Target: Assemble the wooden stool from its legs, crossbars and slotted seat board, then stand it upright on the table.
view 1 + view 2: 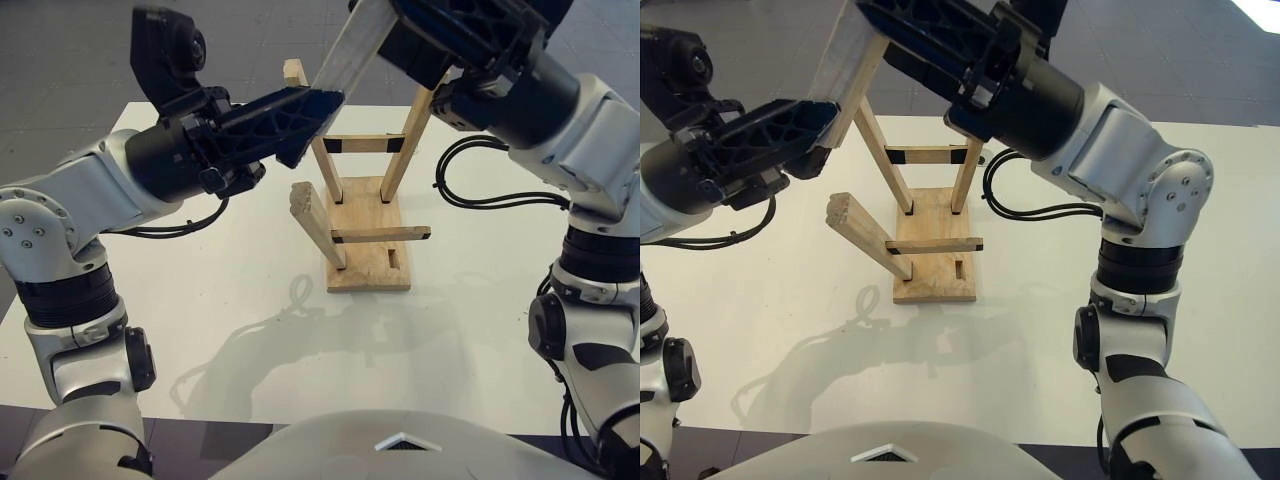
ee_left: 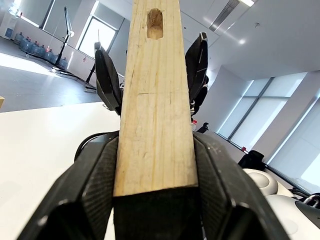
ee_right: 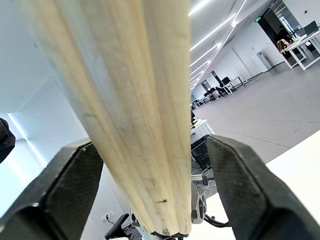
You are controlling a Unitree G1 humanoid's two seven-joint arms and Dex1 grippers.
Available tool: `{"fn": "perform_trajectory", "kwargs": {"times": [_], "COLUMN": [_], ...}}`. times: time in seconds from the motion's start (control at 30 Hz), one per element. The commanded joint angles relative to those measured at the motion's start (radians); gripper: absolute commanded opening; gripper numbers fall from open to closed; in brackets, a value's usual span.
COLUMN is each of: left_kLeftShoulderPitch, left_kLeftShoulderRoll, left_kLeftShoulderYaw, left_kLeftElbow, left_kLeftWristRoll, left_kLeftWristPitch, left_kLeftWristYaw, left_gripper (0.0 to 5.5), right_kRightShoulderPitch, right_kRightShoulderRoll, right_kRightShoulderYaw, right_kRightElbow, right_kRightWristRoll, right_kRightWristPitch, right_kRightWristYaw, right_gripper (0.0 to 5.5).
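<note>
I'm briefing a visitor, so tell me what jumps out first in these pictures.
A loose wooden leg held high over the white table, gripped by the left gripper at its lower end and the right gripper higher up. Beneath it, the half-built stool lies upside down, seat board flat, three legs sticking up with two crossbars.

Grey floor (image 1: 60, 50) all around, tall windows (image 2: 255, 125) lining the room.

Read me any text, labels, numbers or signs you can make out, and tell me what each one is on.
No text can be read.
wooden leg: bare wood, no print.
seat board and crossbar: no lettering.
green sign in the room far behind: too small to read.
</note>
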Motion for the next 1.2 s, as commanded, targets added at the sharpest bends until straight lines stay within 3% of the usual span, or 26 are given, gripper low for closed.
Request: {"fn": "perform_trajectory", "kwargs": {"times": [0.03,0.13,0.37,0.4,0.63,0.83,0.97,1.07,1.2], "left_kLeftShoulderPitch": [0.007,0.007,-0.007,-0.009,-0.016,-0.078,0.066,0.248,0.342], "left_kLeftShoulderRoll": [0.022,0.026,0.013,0.005,0.01,0.029,0.071,0.143,0.143], "left_kLeftShoulderYaw": [-0.011,-0.009,0.0,0.004,0.021,0.1,0.074,-0.109,-0.331], "left_kLeftElbow": [-0.009,-0.01,0.002,0.0,0.017,0.159,0.173,0.159,0.192], "left_kLeftWristRoll": [-0.007,-0.014,-0.019,-0.019,-0.015,0.042,0.274,0.697,1.135], "left_kLeftWristPitch": [-0.005,-0.009,-0.028,-0.037,-0.07,-0.146,-0.153,-0.322,-0.555], "left_kLeftWristYaw": [-0.012,-0.014,-0.017,-0.02,-0.045,-0.018,-0.142,-0.311,-0.34], "left_gripper": [2.04,2.04,2.04,2.41,3.5,3.54,3.54,3.54,3.54], "right_kRightShoulderPitch": [-0.036,-0.038,-0.022,-0.019,-0.02,0.023,0.137,0.265,0.431], "right_kRightShoulderRoll": [-0.017,-0.024,-0.035,-0.036,-0.019,-0.155,-0.36,-0.503,-0.506], "right_kRightShoulderYaw": [0.011,0.013,0.019,0.017,-0.02,-0.089,-0.171,-0.135,-0.044], "right_kRightElbow": [-0.009,-0.009,-0.028,-0.029,0.016,0.039,0.043,-0.004,-0.078], "right_kRightWristRoll": [0.007,-0.003,-0.009,-0.005,0.022,-0.007,-0.217,-0.52,-0.841], "right_kRightWristPitch": [-0.005,-0.001,-0.001,-0.004,-0.018,0.004,0.058,0.021,-0.16], "right_kRightWristYaw": [-0.01,0.0,0.018,0.018,0.011,0.021,0.175,0.4,0.572], "right_gripper": [2.68,2.15,2.11,2.11,2.05,2.05,2.05,2.04,2.04]}}
